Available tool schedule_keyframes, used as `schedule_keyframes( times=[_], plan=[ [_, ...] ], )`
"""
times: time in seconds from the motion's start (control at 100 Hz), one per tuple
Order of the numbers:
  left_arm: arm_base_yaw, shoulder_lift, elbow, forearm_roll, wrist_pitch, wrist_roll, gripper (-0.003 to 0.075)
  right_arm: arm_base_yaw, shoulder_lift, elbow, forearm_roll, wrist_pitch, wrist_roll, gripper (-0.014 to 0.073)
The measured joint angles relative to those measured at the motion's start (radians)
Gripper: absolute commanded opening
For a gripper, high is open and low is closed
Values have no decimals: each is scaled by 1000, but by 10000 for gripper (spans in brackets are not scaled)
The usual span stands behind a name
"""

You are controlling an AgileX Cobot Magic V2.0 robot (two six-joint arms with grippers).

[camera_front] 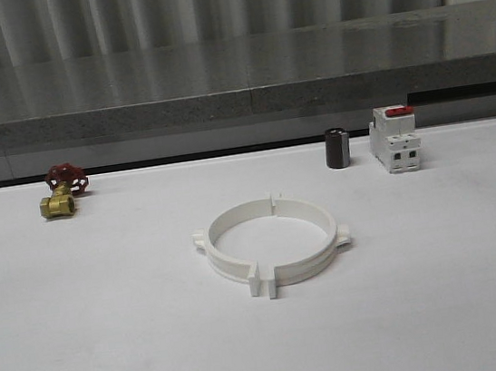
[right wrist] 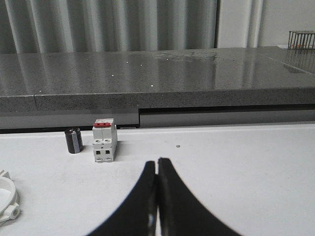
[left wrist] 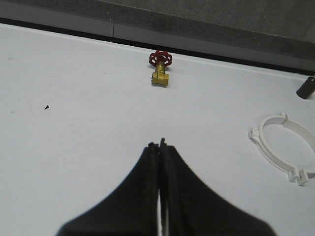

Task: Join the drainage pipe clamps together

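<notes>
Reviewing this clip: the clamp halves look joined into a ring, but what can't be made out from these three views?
- Clamp ring, front view: whether the tabs at the near joint are locked is too small to tell.
- Same ring, left wrist view: far side cut off by the frame edge.
- Same ring, right wrist view: just a sliver at the frame edge.
- Breaker: markings too small to read.
- Left gripper and right gripper: fingers closed, empty.

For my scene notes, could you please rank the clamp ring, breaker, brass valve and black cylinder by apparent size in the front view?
1. clamp ring, nearest
2. breaker
3. brass valve
4. black cylinder
Valve and cylinder look close.
</notes>
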Motion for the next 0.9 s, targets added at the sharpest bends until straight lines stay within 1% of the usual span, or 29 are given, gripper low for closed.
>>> schedule_keyframes(
  times=[0.3,0.39,0.52,0.59,0.66,0.8,0.9],
  plan=[
    [0,0,21,6,-18,0,-20,0,0,0,0,0,0,-68],
    [2,-13,68,7,-96,13,-20,0,0,0,0,0,-1,-68],
    [29,-78,201,7,-340,116,-20,0,0,0,0,0,-1,-68],
    [54,-122,273,8,-427,152,-20,0,0,0,0,0,-1,-68],
    [69,-166,337,8,-463,167,-20,0,0,0,0,0,-1,-68],
    [84,-244,437,3,-481,224,-20,0,0,0,0,0,-1,-68],
    [99,-291,495,-10,-498,238,-20,0,0,0,0,0,-1,-68]
  ],
)
